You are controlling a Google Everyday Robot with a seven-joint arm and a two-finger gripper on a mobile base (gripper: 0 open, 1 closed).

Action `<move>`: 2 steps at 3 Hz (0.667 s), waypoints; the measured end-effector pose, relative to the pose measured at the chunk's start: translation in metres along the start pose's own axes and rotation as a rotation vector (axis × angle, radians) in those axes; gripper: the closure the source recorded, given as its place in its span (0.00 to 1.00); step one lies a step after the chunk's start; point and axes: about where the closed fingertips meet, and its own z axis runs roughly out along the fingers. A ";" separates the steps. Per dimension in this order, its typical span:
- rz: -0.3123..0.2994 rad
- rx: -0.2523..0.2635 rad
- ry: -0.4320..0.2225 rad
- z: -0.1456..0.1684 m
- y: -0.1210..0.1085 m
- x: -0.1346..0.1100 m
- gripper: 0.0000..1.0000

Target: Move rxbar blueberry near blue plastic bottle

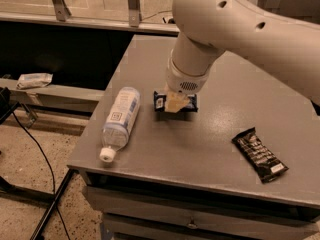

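The rxbar blueberry (160, 102) is a small dark blue wrapped bar near the middle of the grey table (200, 149); only its two ends show past my gripper. My gripper (175, 104) comes down from the white arm and is shut on the bar's middle, at or just above the tabletop. The blue plastic bottle (120, 117) lies on its side just left of the bar, a small gap away, white cap (107, 155) toward the table's front edge.
A larger black-brown wrapped bar (259, 155) lies at the front right of the table. A pale packet (34, 79) rests on a ledge at the left, beyond the table. Cables run over the floor at the lower left.
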 end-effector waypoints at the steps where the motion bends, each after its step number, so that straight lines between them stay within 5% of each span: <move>1: -0.046 -0.026 0.015 0.011 0.018 -0.009 0.77; 2: -0.043 -0.022 0.014 0.009 0.017 -0.008 0.54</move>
